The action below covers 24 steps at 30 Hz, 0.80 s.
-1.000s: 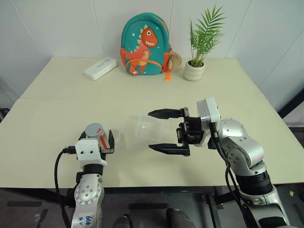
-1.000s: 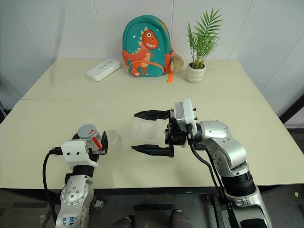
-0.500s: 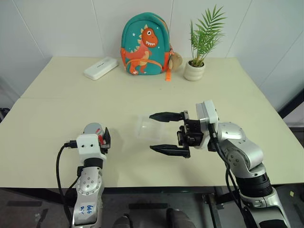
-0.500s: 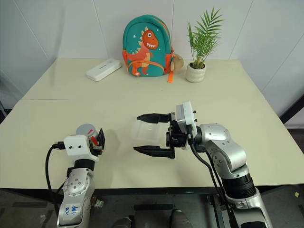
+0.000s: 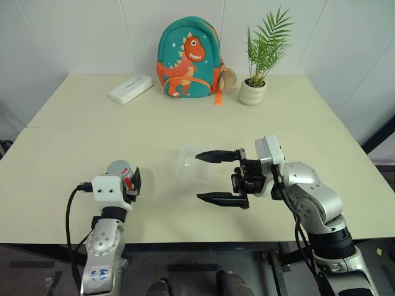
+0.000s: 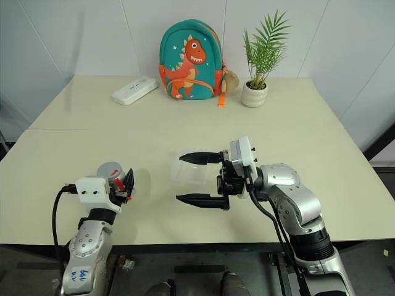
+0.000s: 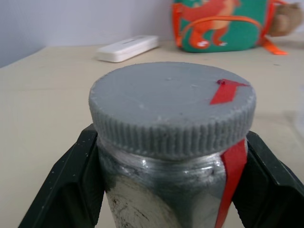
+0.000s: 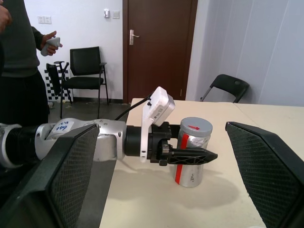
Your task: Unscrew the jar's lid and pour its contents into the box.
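The jar (image 5: 119, 169) stands upright near the table's front left, silvery with a red stripe down its side. Its grey lid (image 7: 171, 107) is screwed on and carries a small red mark. My left gripper (image 5: 125, 179) is shut on the jar just below the lid, one black finger (image 7: 71, 180) pressed against each side. The contents are hidden inside the jar. The clear box (image 5: 189, 163) sits on the table to the jar's right. My right gripper (image 5: 198, 177) hovers open and empty, pointing left, with its fingertips at the box's near right side.
A dinosaur backpack (image 5: 188, 58), a potted plant (image 5: 252, 91) and a white oblong case (image 5: 131, 88) stand along the back of the table (image 5: 74, 135). A person (image 8: 21, 71) and chairs show beyond the table's left end.
My left gripper's fingers have closed in from wide open onto the jar's sides, and that wrist has swung slightly. The jar, the box and the right gripper have stayed about where they were.
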Available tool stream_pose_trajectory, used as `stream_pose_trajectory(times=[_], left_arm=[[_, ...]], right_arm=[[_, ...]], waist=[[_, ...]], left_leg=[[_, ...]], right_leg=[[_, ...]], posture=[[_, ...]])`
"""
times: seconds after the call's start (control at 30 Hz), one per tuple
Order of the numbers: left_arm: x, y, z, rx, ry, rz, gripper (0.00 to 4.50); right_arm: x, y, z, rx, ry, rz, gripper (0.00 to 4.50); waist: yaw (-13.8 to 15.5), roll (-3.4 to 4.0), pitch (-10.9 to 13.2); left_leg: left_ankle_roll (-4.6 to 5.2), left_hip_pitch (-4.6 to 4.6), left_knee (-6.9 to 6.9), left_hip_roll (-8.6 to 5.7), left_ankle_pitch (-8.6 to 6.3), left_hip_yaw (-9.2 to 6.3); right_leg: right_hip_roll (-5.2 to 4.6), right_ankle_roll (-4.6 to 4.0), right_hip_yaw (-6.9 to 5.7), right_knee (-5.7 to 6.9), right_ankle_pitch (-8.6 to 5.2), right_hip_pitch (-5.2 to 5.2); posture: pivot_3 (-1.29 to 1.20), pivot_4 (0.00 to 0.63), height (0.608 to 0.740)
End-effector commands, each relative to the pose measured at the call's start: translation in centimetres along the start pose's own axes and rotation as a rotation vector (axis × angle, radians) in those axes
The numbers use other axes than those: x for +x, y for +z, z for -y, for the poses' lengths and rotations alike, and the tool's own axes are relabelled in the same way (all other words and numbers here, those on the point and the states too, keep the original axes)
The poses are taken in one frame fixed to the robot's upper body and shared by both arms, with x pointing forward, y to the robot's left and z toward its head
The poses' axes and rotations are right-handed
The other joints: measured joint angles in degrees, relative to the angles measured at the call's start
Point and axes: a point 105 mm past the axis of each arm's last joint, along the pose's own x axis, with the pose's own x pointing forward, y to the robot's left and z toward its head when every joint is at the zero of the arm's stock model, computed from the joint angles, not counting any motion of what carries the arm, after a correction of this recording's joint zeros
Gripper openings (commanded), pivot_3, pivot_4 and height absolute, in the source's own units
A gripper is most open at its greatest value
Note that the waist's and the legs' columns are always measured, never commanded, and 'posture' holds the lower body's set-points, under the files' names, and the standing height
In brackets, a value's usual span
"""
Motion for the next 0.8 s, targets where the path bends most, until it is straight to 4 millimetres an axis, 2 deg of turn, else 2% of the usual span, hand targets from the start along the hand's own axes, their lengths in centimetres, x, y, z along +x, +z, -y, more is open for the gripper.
stream_pose_trajectory(times=[0.03, 0.3, 0.37, 0.43, 0.47, 0.7, 0.8], left_arm=[[-0.1, 0.8, 0.3, -0.035, -0.144, 0.029, 3.04], [0.5, 0.2, -1.9, 0.031, -0.33, -0.003, 3.04], [0.7, 0.3, -1.8, 0.027, -0.355, 0.001, 3.79], [0.9, 0.2, -1.5, 0.019, -0.374, 0.003, 4.35], [0.9, 0.1, -1.4, 0.019, -0.382, -0.001, 4.47], [0.7, 0.0, -0.9, 0.022, -0.386, -0.001, 4.47], [0.6, 0.5, -1.4, 0.059, -0.326, 0.02, 4.47]], right_arm=[[0.1, 0.3, 0.0, -0.017, -0.014, 0.018, 4.5], [0.6, 0.2, 0.2, -0.015, -0.046, 0.035, 4.5], [0.7, 0.2, 0.2, -0.016, -0.05, 0.038, 4.5], [0.7, 0.3, 0.2, -0.017, -0.056, 0.039, 4.5], [0.7, 0.3, 0.2, -0.019, -0.058, 0.038, 4.5], [0.6, 0.4, 0.3, -0.021, -0.068, 0.036, 4.5], [0.6, 0.4, 0.2, -0.02, -0.067, 0.035, 4.5]], waist=[[0.0, 0.0, 0.0], [-0.1, 0.02, 0.0], [0.0, 0.02, 0.0], [0.0, 0.02, 0.0], [0.0, 0.02, 0.0], [0.0, 0.02, 0.0], [0.0, 0.02, 0.0]], left_leg=[[0.0, 0.0, 0.0, 0.0, 0.0, 0.0], [-0.01, 0.03, -0.07, 0.02, -0.01, 0.0], [-0.01, 0.03, -0.07, 0.02, -0.01, 0.0], [-0.01, 0.02, -0.08, 0.02, -0.01, 0.0], [-0.01, 0.01, -0.1, 0.02, -0.01, 0.0], [-0.01, 0.01, -0.19, 0.02, -0.03, 0.0], [-0.01, 0.01, -0.19, 0.02, -0.03, 0.0]], right_leg=[[0.0, 0.0, 0.0, 0.0, 0.0, 0.0], [-0.01, -0.04, -0.02, -0.03, -0.01, -0.01], [-0.02, -0.04, -0.02, -0.03, -0.01, 0.0], [-0.02, -0.04, -0.02, -0.03, -0.01, -0.01], [-0.02, -0.03, -0.02, -0.03, -0.01, -0.01], [-0.03, -0.01, -0.03, -0.02, 0.0, -0.03], [-0.03, 0.0, -0.03, -0.02, 0.0, -0.03]], posture=[[0.0, 0.15, 0.74], [0.0, 0.15, 0.74], [0.0, 0.15, 0.74], [0.0, 0.15, 0.74], [0.0, 0.15, 0.74], [0.0, 0.15, 0.74], [0.0, 0.15, 0.74]])
